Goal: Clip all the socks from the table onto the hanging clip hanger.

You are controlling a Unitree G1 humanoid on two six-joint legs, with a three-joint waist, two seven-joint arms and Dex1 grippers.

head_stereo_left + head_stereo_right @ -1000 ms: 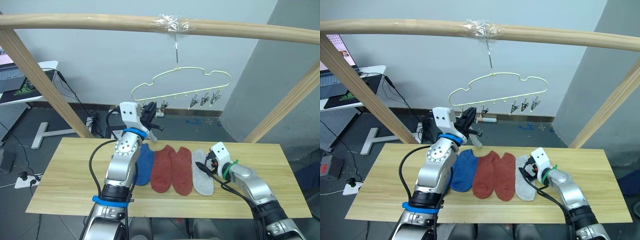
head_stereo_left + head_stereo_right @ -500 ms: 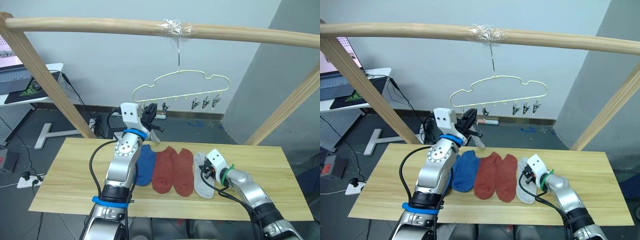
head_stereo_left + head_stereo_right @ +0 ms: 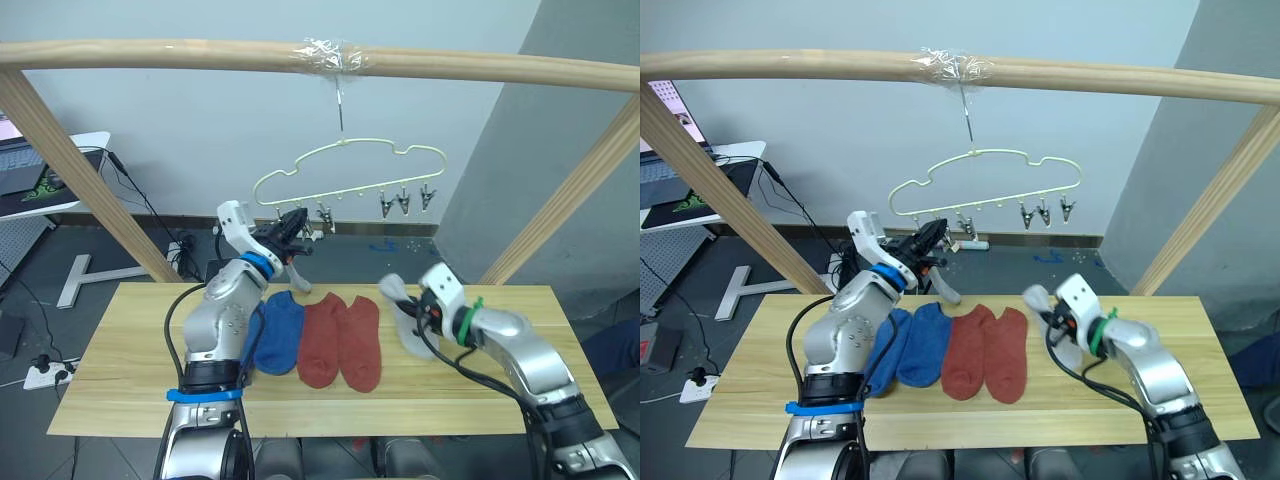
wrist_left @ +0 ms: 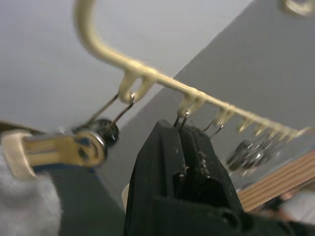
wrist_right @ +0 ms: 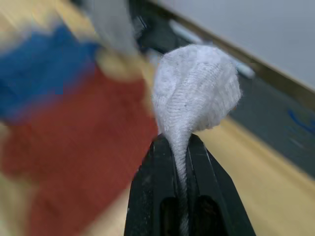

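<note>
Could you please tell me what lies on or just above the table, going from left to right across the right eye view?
Two blue knit ankle socks → two rust-red knit ankle socks → light grey knit sock pinched in the right gripper, all over the pale wooden plank table.

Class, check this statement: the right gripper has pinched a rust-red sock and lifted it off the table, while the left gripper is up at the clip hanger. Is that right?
One detail is wrong: the sock is light grey, not rust-red. The right wrist view shows the right gripper shut on the grey sock; the two rust-red socks lie on the table. The left gripper is indeed up at the clip hanger.
</note>
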